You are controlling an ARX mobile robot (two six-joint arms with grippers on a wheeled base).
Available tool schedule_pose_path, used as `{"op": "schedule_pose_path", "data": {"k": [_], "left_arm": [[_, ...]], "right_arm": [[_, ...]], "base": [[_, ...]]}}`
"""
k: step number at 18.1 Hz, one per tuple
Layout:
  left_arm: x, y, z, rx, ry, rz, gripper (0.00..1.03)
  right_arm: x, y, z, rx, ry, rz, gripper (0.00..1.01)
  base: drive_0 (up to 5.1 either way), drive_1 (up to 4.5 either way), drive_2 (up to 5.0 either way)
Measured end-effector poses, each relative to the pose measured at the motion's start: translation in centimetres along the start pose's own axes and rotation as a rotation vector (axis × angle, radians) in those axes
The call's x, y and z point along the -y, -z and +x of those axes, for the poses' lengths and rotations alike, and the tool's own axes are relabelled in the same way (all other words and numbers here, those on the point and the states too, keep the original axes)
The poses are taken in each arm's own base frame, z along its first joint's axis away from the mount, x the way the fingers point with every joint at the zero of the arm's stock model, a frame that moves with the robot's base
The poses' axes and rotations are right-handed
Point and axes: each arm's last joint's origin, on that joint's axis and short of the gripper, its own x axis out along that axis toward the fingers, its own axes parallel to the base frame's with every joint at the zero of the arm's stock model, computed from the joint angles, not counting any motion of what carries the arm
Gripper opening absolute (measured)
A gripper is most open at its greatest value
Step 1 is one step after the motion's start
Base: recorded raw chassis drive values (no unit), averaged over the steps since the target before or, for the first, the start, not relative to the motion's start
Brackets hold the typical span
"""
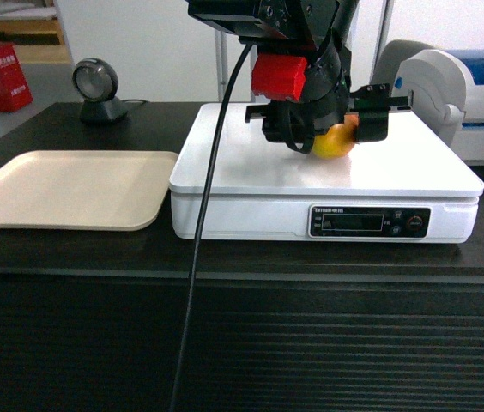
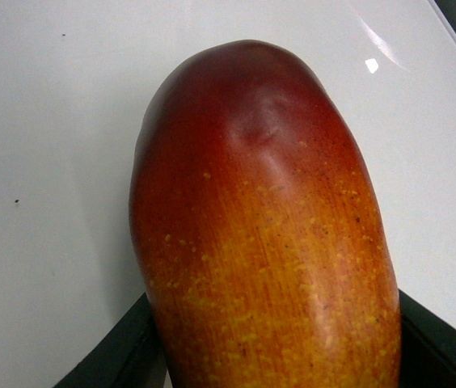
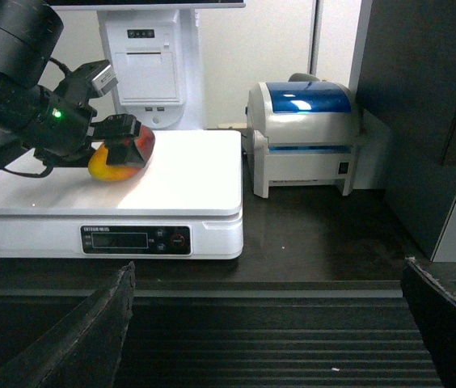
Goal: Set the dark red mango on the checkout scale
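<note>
The left gripper (image 1: pixel 332 133) releases the dark red mango (image 1: pixel 335 142) on the scale (image 1: pixel 251 163); the right gripper's (image 3: pixel 268 323) fingers spread wide.

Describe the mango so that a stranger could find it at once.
On the dark counter stands a big white scale. The mango lies on its top, within the left claw. It is the only fruit there, dark red fading to orange-yellow.

bare scale (image 1: pixel 251 172) top left of mango (image 1: pixel 332 143), printer (image 1: pixel 461 94) crowding right edge
</note>
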Motion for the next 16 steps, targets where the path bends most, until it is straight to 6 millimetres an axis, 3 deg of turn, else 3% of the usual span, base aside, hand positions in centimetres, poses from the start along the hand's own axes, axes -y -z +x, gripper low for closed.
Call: {"op": "schedule_pose_path", "data": {"k": [2, 5, 11, 16], "left_arm": [[0.0, 0.0, 0.0, 0.0, 0.0, 0.0, 0.74], [0.0, -0.1, 0.0, -0.001, 0.001, 0.001, 1.0], [0.1, -0.6, -1.0, 0.051, 0.012, 0.006, 0.98], [0.4, -4.0, -6.6, 0.271, 0.026, 0.057, 0.98]], "right_arm": [[0.0, 0.0, 0.0, 0.0, 0.0, 0.0, 0.98], [0.0, 0.0, 0.0, 0.0, 0.0, 0.0, 0.98], [0.0, 0.0, 0.0, 0.0, 0.0, 0.0, 0.98], [0.0, 0.0, 0.0, 0.0, 0.0, 0.0, 0.98]], "base": [[0.0, 0.0, 0.0], [0.0, 0.0, 0.0], [0.0, 0.0, 0.0], [0.0, 0.0, 0.0]]}}
